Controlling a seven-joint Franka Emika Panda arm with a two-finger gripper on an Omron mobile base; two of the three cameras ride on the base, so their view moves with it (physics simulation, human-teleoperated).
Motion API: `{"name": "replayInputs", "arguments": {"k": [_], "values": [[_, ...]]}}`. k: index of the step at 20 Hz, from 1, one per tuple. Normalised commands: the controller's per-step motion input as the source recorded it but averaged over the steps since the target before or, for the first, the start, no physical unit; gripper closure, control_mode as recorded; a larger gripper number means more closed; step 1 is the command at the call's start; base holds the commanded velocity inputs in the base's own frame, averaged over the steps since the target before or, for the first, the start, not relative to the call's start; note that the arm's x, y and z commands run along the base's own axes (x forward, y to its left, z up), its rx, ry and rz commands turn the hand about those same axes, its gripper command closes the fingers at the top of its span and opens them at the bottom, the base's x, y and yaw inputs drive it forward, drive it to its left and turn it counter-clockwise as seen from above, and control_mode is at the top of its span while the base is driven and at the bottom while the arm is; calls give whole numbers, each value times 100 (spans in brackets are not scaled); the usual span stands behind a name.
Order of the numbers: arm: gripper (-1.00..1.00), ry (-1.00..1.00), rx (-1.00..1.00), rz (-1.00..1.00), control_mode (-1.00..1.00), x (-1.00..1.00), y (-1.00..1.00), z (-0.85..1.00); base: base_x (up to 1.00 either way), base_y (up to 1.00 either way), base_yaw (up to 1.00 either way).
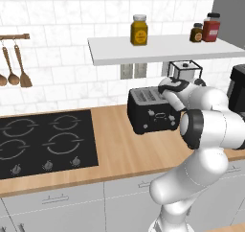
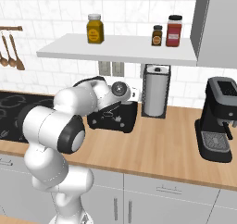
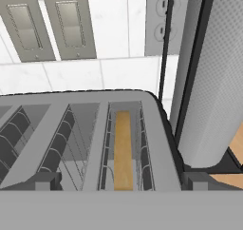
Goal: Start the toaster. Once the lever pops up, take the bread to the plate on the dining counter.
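Note:
The black toaster (image 1: 149,112) stands on the wood counter against the tiled wall, also seen past my arm (image 2: 113,120). In the hand view I look down on its silvery top (image 3: 95,105). A tan slice of bread (image 3: 123,148) sits upright in the right-hand slot; the other slots show bare wire guides. My gripper (image 3: 121,181) hangs just above the toaster's right end, open, its two dark fingertips (image 3: 45,180) wide apart with nothing between them. The plate and the dining counter are out of view.
A paper towel roll in a black stand (image 3: 209,81) is close beside the toaster's right end (image 2: 155,96). A black coffee machine (image 2: 216,121) stands further right, a black hob (image 1: 43,140) to the left. A white shelf (image 1: 158,48) with jars overhangs the toaster.

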Motion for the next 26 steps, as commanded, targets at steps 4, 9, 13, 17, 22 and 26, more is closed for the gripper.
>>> {"name": "replayInputs", "arguments": {"k": [4,9,13,17,22,26], "values": [[-100,0,0,0,-100,0,0,0,0,0,0],[-100,0,0,0,-100,0,0,0,0,0,0],[-100,0,0,0,-100,0,0,0,0,0,0],[-100,0,0,0,-100,0,0,0,0,0,0],[-100,0,0,0,-100,0,0,0,0,0,0],[-100,0,0,0,-100,0,0,0,0,0,0]]}}
